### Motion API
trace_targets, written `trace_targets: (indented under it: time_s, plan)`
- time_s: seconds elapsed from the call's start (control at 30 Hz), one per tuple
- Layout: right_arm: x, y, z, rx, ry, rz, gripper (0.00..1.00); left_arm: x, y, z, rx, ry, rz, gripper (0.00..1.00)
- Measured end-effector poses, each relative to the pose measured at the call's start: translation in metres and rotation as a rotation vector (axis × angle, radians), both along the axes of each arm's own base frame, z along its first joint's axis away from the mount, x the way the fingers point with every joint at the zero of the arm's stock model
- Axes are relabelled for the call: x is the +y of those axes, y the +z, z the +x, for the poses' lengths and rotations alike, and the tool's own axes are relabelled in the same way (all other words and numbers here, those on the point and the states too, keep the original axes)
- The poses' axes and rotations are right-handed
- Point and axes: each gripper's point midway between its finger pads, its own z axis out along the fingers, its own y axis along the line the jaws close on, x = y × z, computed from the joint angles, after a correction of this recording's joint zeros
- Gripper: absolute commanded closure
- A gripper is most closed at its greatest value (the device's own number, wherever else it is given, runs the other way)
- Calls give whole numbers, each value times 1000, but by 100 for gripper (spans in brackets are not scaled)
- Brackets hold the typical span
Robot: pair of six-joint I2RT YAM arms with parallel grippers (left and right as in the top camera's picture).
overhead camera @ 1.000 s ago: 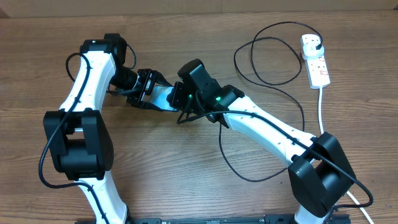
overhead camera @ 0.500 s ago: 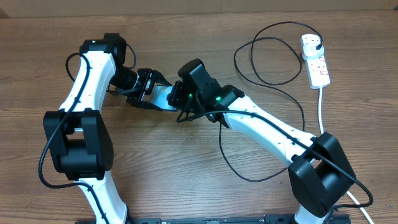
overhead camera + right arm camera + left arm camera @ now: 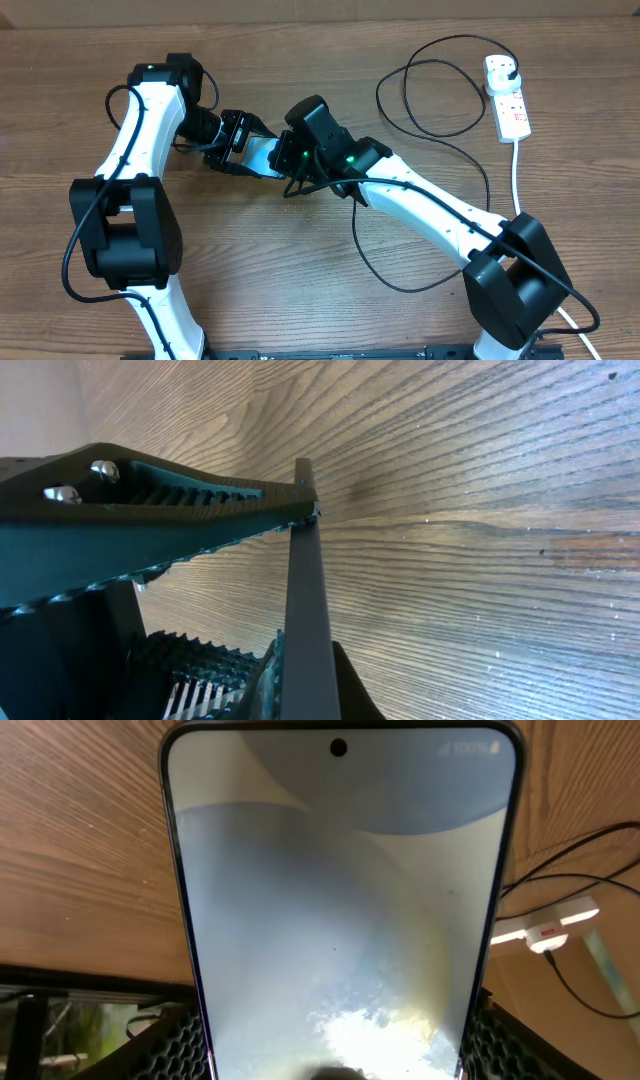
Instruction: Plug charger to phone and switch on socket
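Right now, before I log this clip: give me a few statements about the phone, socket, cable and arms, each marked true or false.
1. The left tool holds the phone. True.
2. The phone's screen is dark. False: it is lit, pale blue-grey.
3. A white plug sits in the socket. True.
4. The right tool is parked far from the phone. False: the right tool is at the phone, facing the left one.
5. The charger cable lies in loops on the table. True.

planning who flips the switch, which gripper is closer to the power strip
right. the right gripper is at the phone's end facing the power strip; the left gripper holds the phone's other end, farther away.
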Motion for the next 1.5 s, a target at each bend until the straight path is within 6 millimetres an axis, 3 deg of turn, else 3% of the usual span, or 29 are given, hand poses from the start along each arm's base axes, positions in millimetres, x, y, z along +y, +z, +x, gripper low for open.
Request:
trace_targets:
  time_s: [0.13, 0.2, 0.27, 0.3, 0.63, 0.73, 1.07, 1.5]
  plan:
    - [0, -3, -4, -4, 29, -17, 96, 2, 0, 3, -41, -35, 10, 58]
    - [0, -6, -4, -7, 33, -24, 96, 2, 1, 2, -55, -57, 10, 50]
    - [0, -8, -6, -1, 41, -25, 96, 2, 1, 3, -77, -74, 12, 26]
    - [1, -9, -6, -2, 43, -27, 96, 3, 1, 3, -78, -79, 14, 22]
    - [-7, -11, 0, -3, 24, -40, 96, 5, -1, 1, -138, -160, 24, 10]
    - [-18, -14, 5, 14, 5, -55, 96, 5, -2, 4, -181, -196, 21, 1]
    - [-59, -13, 39, -54, 51, -80, 96, -1, 3, 8, -392, -400, -47, 0]
    - [-75, 16, 40, -56, 232, 119, 96, -16, 18, 9, -622, -574, -182, 0]
